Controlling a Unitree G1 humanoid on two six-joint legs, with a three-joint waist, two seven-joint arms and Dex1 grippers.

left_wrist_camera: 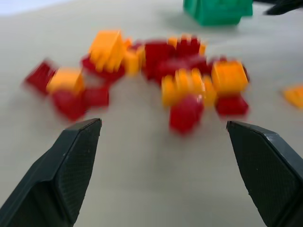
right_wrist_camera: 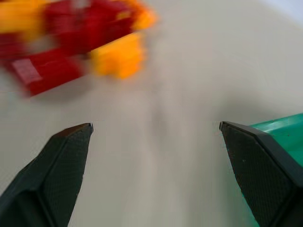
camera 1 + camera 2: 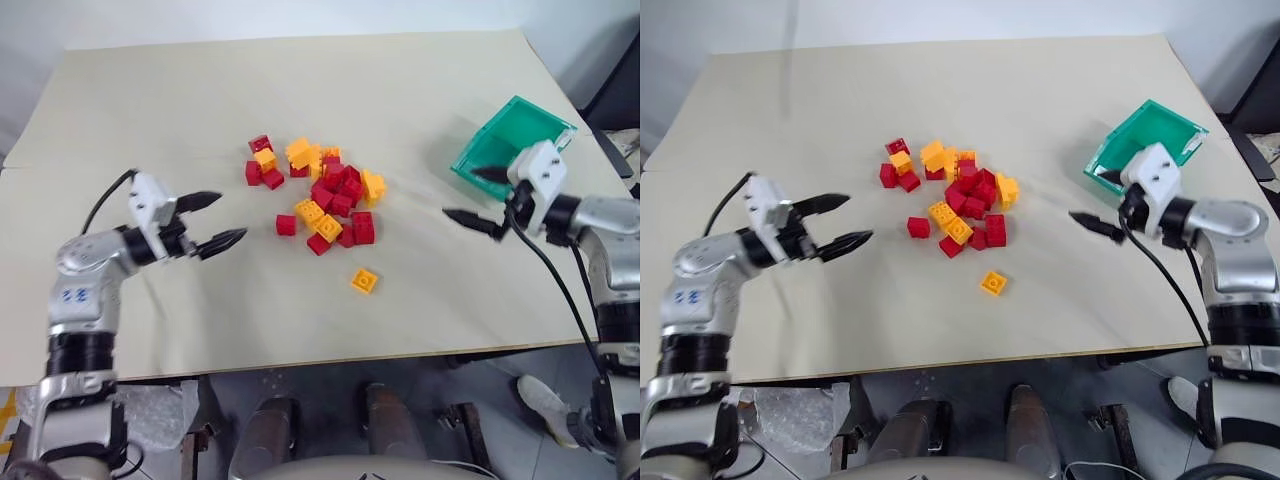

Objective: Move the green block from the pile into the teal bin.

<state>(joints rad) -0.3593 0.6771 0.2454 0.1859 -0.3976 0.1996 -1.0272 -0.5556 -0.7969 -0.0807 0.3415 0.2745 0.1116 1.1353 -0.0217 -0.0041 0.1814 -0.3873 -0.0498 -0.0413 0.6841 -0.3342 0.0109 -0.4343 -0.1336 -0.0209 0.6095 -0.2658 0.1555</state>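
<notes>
Left gripper (image 3: 208, 222) hovers wide open and empty, well short of the pile (image 3: 318, 195), where only red and yellow-orange bricks show. Right gripper (image 3: 478, 198) gapes empty just beside the teal bin (image 3: 545, 122). No green block is visible anywhere; likely it's already in the bin, though I can't tell.

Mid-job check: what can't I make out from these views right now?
- Green block: not told apart anywhere; the teal bin floor is hidden by its wall and the right gripper in the eye views.
- Pile: motion blur in both wrist views hides stud detail.
- Teal bin: cut by the right wrist view's edge.
</notes>
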